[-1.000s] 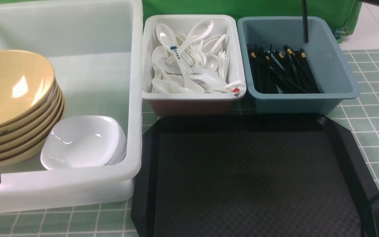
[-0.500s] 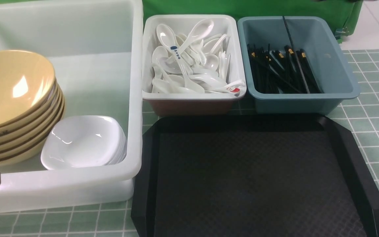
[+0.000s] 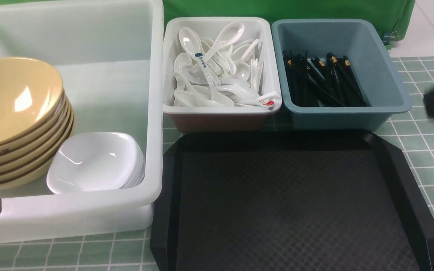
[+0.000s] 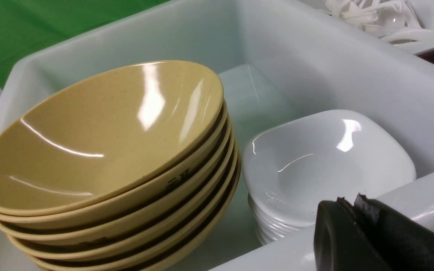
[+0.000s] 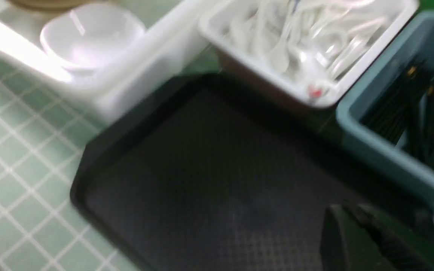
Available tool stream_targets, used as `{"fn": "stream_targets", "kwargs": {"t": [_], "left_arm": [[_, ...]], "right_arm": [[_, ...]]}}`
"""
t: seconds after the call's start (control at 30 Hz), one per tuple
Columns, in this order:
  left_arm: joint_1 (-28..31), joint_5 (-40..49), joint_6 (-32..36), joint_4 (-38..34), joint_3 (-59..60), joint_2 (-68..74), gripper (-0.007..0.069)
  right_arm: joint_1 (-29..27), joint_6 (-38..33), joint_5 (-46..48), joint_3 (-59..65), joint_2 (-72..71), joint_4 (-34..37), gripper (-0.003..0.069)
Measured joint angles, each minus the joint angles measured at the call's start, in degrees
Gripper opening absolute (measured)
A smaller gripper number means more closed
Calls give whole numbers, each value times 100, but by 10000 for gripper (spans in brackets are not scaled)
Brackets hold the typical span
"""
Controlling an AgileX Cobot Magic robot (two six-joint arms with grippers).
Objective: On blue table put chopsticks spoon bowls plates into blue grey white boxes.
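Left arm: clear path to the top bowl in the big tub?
Probably yes. The left gripper, shut, sits at the tub's near rim; the bowls lie open from above, only the plates beside them.

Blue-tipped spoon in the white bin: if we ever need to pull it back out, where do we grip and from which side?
Probably the handle of the blue-tipped spoon, near its blue end, coming straight down from above. It lies on top of the heap in the white bin, and the handle is the narrow part jaws could close across. The bin's walls block a side approach.
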Motion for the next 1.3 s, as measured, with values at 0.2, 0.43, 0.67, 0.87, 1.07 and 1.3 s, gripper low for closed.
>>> {"fn": "stream_targets", "kwargs": {"t": [0.2,0.43,0.67,0.87,1.07,1.3], "left_arm": [[0,0,0,0,0,0,4],[0,5,0,0,0,0,4],[-31,30,-2,-5,0,0,4],[-31,31,-2,-21,0,0,4],[-31,75,-2,-21,5,0,4],[-31,80,-2,-24,5,0,4]], "right_arm": [[0,0,364,851,-192,16,36],[0,0,712,1485,-233,-6,39],[-515,0,-950,3240,-1957,-90,41],[-2183,11,-3035,5053,-4366,-99,44],[-3819,11,-3445,5989,-4925,-164,47],[-4577,163,-3643,6352,-4931,-181,47]]}}
